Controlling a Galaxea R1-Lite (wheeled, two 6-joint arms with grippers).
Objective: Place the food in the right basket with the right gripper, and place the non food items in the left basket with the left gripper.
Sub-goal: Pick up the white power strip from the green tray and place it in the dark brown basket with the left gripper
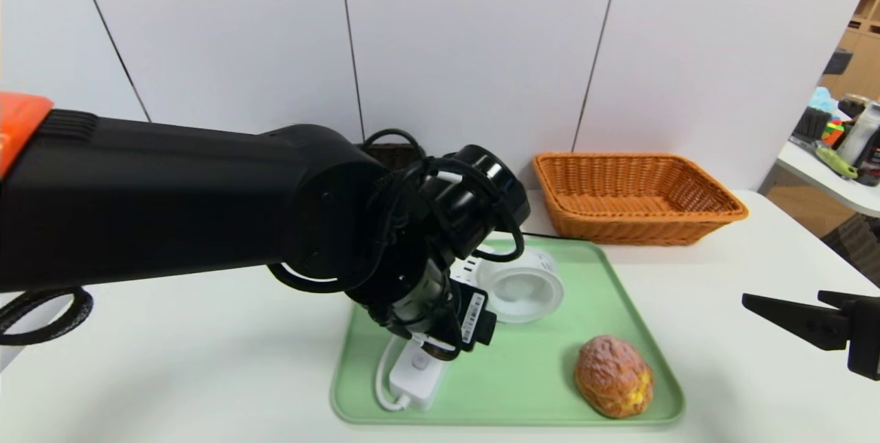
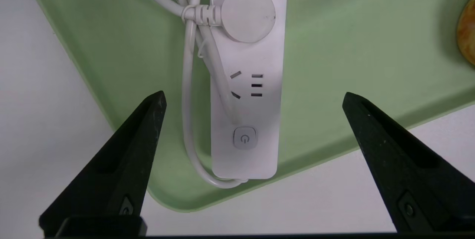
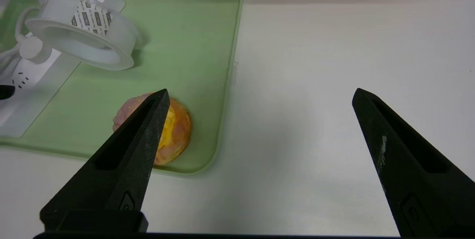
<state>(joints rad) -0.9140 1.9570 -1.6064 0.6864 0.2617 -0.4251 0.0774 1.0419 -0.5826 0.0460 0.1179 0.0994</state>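
A green tray (image 1: 529, 381) holds a white power strip (image 2: 245, 83) with its cord, a white round downlight (image 1: 522, 286) and a brown-and-yellow bread bun (image 1: 614, 375). My left gripper (image 2: 254, 94) hovers open above the strip's switch end, with one finger on each side and neither touching it. In the head view my left arm (image 1: 412, 278) hides its fingers. My right gripper (image 1: 784, 300) hangs open over bare table to the right of the tray, empty, with the bun (image 3: 174, 131) beside it. The orange right basket (image 1: 636, 199) stands behind the tray. The dark left basket (image 1: 395, 153) is mostly hidden by my left arm.
The white table (image 1: 742, 374) stretches right of the tray. A side table with bottles and clutter (image 1: 845, 147) stands at the far right. A white panel wall (image 1: 481, 51) backs the table. A black cable loop (image 1: 41, 316) hangs from my left arm.
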